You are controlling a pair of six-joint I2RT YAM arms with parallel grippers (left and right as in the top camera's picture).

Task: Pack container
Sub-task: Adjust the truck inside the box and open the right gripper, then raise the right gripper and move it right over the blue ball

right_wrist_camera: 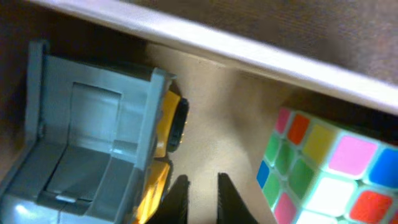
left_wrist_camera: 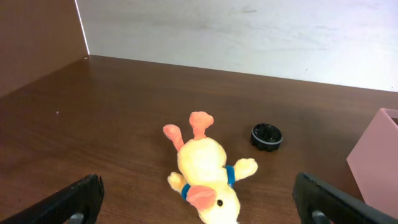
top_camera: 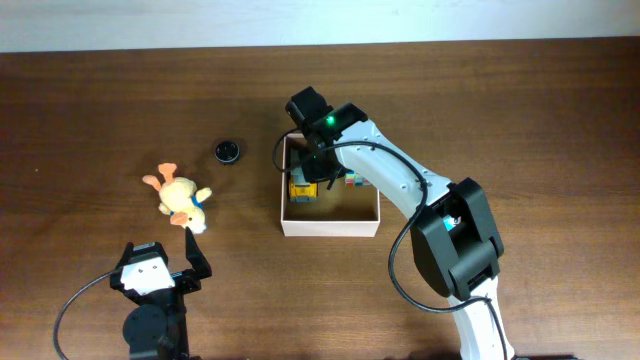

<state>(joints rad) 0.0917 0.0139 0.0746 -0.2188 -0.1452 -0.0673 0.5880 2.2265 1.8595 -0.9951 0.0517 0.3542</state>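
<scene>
Just beyond our wide-open, empty left gripper, the plush duck is lying lengthwise near-to-far, with the container to its right. Our right gripper is hovering inside it, nearly closed on nothing.
</scene>
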